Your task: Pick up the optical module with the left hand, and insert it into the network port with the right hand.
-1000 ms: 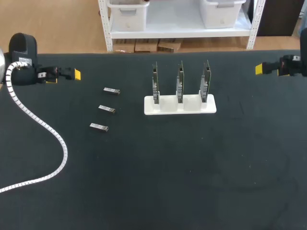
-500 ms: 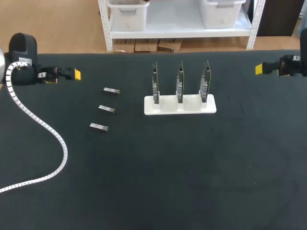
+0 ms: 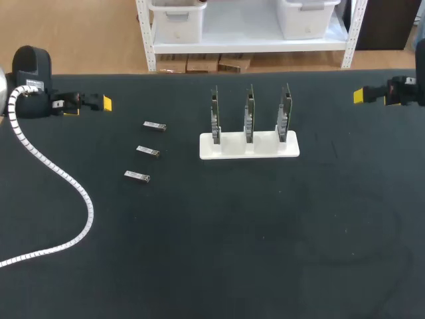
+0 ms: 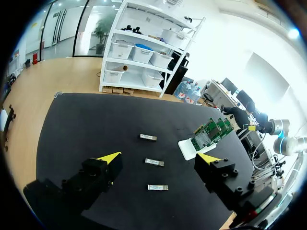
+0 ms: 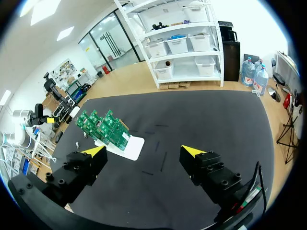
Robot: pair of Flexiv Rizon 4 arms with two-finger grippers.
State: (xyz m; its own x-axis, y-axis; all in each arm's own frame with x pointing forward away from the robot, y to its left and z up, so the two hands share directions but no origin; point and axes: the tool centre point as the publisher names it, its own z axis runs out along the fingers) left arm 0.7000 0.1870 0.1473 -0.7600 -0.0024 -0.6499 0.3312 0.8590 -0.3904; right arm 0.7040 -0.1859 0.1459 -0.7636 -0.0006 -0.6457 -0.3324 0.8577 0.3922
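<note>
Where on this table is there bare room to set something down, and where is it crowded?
Widest bare stretch: the near half of the black table, in front of the white stand of three green circuit boards. A lane also runs between that stand and the three small silver optical modules. Crowded: the left, modules beside the white coiled cable.

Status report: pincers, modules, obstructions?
Left pincer open, empty. Right pincer open, empty. Three modules lying untouched, left of rack. No obstruction seen.
</note>
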